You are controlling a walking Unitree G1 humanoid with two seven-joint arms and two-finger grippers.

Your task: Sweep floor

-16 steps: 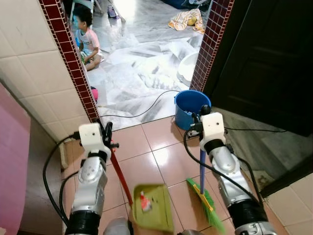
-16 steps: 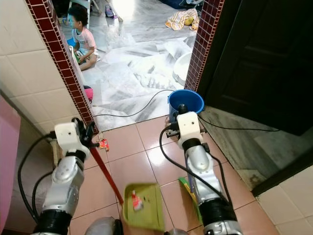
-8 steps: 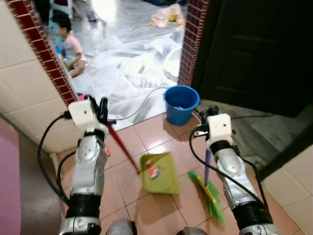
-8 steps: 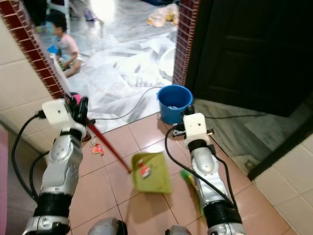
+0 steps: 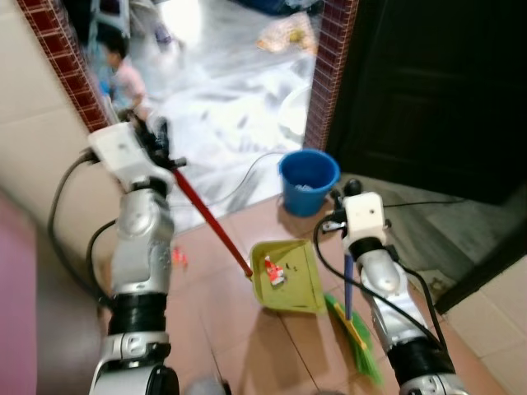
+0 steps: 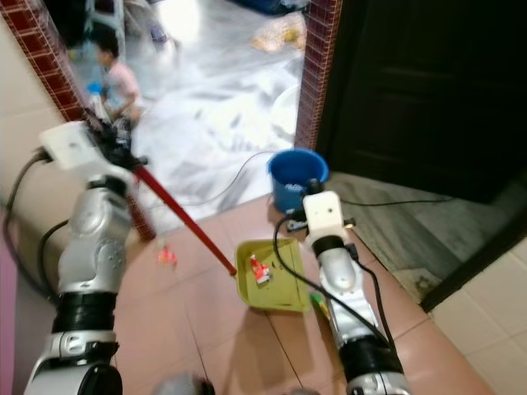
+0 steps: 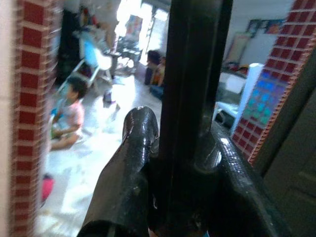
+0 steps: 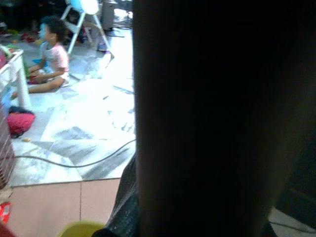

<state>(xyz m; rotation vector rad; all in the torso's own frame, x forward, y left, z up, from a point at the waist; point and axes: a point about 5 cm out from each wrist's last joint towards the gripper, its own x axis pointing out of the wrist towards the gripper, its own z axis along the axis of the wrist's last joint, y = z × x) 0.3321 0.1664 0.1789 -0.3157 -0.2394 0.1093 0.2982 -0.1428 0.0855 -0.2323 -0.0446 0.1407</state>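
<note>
Raised since a second ago, my left gripper (image 5: 156, 140) clamps the dustpan (image 5: 288, 265) handle; it holds a red scrap (image 5: 270, 267). Another wrapper (image 6: 166, 255) seemingly remains on the tiles. My right gripper (image 5: 344, 197) grips the broom (image 5: 354, 329).

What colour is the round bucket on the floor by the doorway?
The plastic bucket is blue, clearest in the left eye view.

A lived-in home is showing here: beyond the brick-tiled doorway (image 5: 331, 74), a person (image 8: 49, 61) is sitting among toys on marble flooring (image 5: 230, 123).
</note>
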